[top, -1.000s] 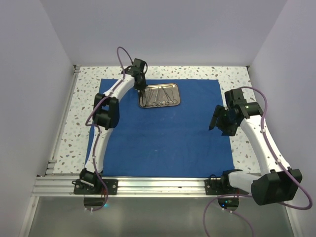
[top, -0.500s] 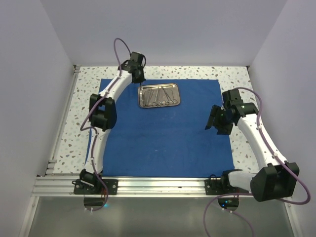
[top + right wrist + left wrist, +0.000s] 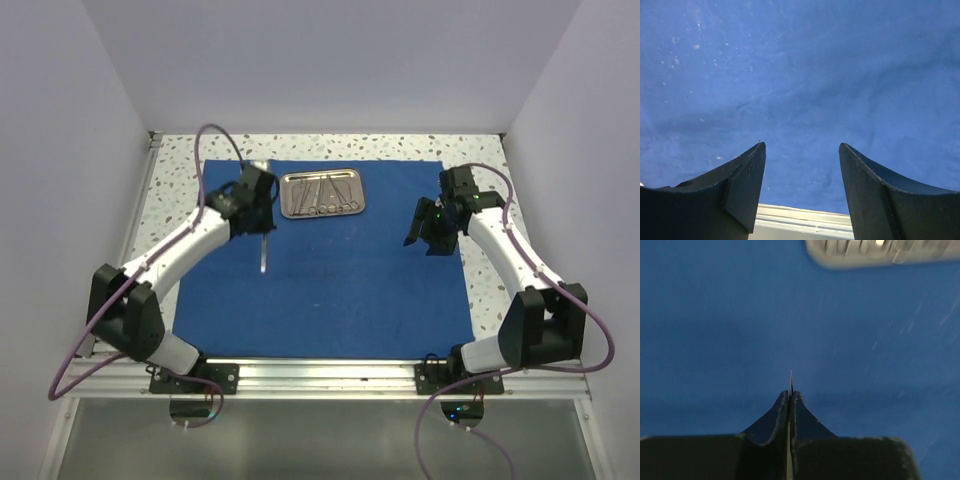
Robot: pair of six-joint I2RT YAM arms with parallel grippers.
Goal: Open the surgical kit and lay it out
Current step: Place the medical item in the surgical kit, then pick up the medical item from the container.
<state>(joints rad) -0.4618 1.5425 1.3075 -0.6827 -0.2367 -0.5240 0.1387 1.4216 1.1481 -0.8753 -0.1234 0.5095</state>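
Note:
The royal-blue cloth lies spread flat on the table. The shiny steel tray sits on its far middle with several slim instruments in it; it shows blurred at the top of the left wrist view. My left gripper is left of the tray, shut on a slim steel instrument that hangs down over the cloth. In the left wrist view its thin tip sticks out between the closed jaws. My right gripper is open and empty above the cloth's right part.
The speckled tabletop shows around the cloth. Grey walls stand on three sides. An aluminium rail runs along the near edge, and a pale rail shows low in the right wrist view.
My left gripper has drawn back from the tray's left end toward the near left, carrying a slim steel instrument. My right gripper has moved a little farther away and leftward, still open.

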